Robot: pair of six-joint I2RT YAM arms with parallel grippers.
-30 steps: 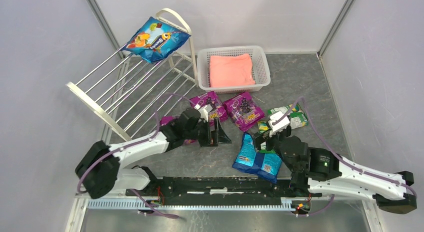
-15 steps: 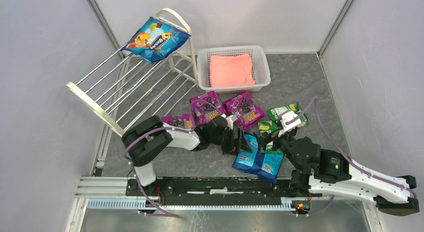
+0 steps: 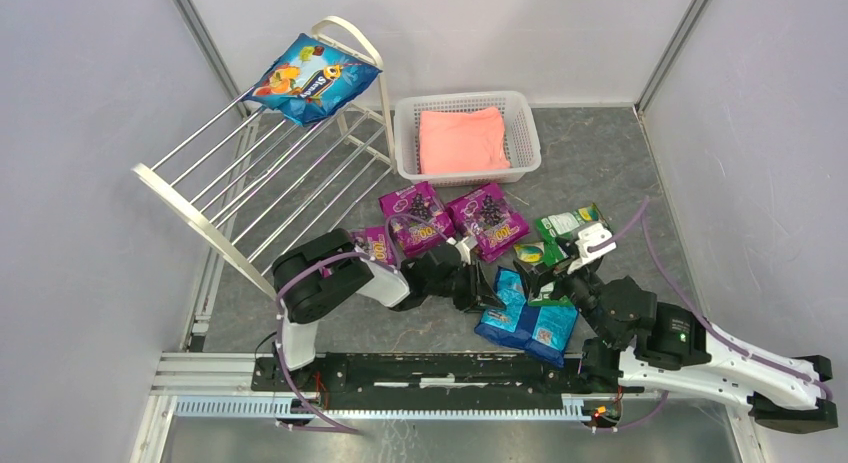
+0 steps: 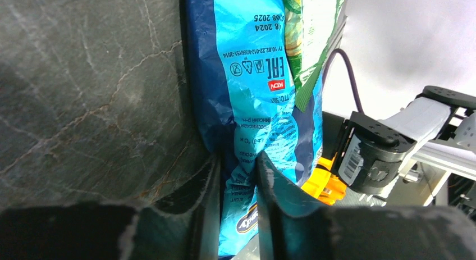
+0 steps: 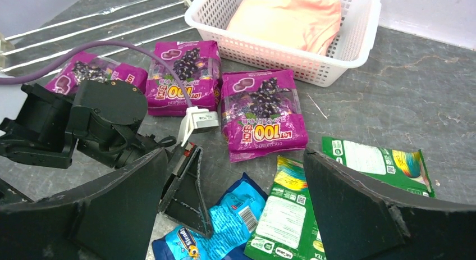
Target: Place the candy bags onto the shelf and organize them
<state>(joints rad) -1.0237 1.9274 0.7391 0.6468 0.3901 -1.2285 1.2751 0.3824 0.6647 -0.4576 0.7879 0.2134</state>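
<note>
My left gripper (image 4: 238,159) is shut on the near edge of a small blue candy bag (image 4: 252,74) lying on the table; from above it (image 3: 488,286) sits at that bag's (image 3: 527,321) left side. My right gripper (image 5: 234,153) hangs wide open above the blue bag (image 5: 224,226) and a green-and-white bag (image 5: 283,215), holding nothing. A second green bag (image 5: 376,162) lies to the right. Three purple grape bags (image 3: 413,205) (image 3: 489,219) (image 3: 372,245) lie flat behind the left arm. The large blue bag (image 3: 313,80) rests on the top of the shelf (image 3: 185,208).
A white mesh basket (image 3: 405,143) with a folded pink cloth (image 3: 463,138) stands behind the purple bags. Grey walls close in on both sides. The left arm's purple cable (image 5: 112,46) trails over the purple bags.
My left arm swung right from the purple bags to the small blue bag and its jaws closed on the bag's edge. The right gripper drifted a little right, still open.
</note>
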